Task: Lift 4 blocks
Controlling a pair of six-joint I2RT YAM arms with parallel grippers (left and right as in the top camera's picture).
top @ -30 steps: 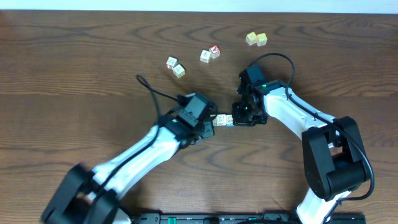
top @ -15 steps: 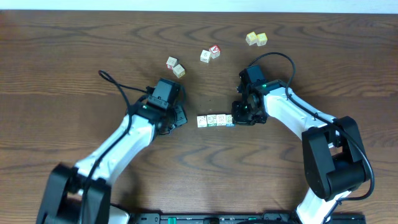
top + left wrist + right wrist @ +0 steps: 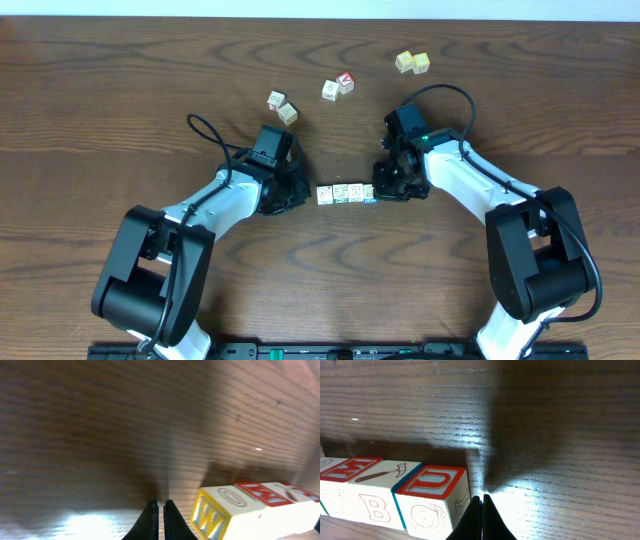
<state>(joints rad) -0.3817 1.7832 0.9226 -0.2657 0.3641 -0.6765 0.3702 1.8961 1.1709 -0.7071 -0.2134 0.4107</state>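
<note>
Several pale blocks (image 3: 345,193) lie end to end in a short row at the table's middle. My left gripper (image 3: 304,196) is shut and empty, a small gap left of the row. The left wrist view shows its tips (image 3: 159,502) beside the end block with a yellow W face (image 3: 215,515), apart from it. My right gripper (image 3: 379,192) is shut and empty at the row's right end. In the right wrist view its tips (image 3: 482,496) rest against the side of the block with a red-framed U top (image 3: 435,485). Beyond that block lie a hammer-print block (image 3: 385,472) and another block (image 3: 347,467).
Farther back on the wooden table sit loose cubes: a pair (image 3: 282,107) at left, a whitish cube (image 3: 330,91) beside a red-letter cube (image 3: 346,82), and two yellowish cubes (image 3: 412,63) at the back right. A black cable (image 3: 205,128) loops behind my left arm.
My left gripper pulled back leftward from the row's left end, uncovering the whole row, then came partway back toward it. My right arm and the blocks stayed put.
</note>
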